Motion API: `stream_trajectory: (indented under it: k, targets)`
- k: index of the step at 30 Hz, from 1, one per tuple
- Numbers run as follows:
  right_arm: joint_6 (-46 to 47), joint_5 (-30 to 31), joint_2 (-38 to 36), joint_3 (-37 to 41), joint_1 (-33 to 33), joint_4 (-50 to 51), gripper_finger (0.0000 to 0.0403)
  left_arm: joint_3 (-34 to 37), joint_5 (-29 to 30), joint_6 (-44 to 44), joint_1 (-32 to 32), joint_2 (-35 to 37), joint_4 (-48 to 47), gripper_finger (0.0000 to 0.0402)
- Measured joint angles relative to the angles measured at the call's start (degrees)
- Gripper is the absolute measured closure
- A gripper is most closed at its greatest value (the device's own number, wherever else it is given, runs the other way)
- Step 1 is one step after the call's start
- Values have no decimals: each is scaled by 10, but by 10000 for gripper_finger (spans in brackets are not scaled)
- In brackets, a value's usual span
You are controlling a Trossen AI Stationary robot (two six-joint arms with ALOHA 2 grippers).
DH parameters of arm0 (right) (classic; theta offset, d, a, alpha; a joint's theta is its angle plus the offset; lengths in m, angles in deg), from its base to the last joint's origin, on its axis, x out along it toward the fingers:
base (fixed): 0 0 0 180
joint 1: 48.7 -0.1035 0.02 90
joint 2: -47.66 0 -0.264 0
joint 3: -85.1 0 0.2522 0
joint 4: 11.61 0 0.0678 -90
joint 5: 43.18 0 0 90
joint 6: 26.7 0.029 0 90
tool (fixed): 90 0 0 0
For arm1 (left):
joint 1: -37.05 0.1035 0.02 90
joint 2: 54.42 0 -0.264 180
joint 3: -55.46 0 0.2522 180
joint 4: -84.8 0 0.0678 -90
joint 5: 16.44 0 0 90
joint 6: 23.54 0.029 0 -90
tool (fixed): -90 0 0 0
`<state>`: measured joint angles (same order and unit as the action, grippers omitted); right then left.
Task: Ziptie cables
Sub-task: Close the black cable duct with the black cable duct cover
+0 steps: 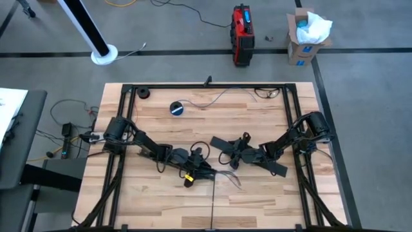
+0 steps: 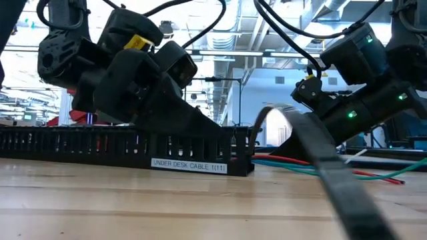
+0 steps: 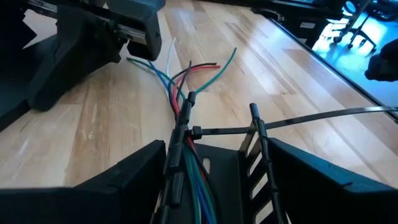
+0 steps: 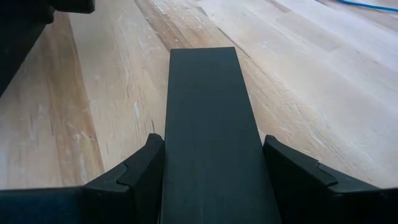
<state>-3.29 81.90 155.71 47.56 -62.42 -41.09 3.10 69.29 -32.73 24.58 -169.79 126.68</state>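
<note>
Left jaws [image 3: 211, 174] grip the cables [image 3: 186, 118] together with a slotted strip [image 3: 258, 155]. A ziptie [image 3: 280, 123] circles the bundle just beyond the jaws; the coloured ends fan out on the desk [image 3: 280, 68]. Right jaws [image 4: 214, 171] close on a flat black strip [image 4: 208, 112] running forward between them. Only the low view shows the slotted duct's [image 2: 127, 150] label. Only the high view shows the tape roll [image 1: 177, 108], well behind both jaws.

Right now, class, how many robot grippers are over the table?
2. The left gripper is near the table's middle, at the cables; the right gripper is just right of it, shut on a flat black strip.
</note>
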Motion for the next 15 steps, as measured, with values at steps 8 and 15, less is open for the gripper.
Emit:
stream_trajectory:
  k: [8, 15]
  targets:
    - [-2, -4, 0, 1, 4, -13, 172, -40, -4, 18, 0, -3, -34, 137]
    - [-2, -5, 0, 0, 5, -27, 172, -74, -11, 9, 1, -42, -9, 137]
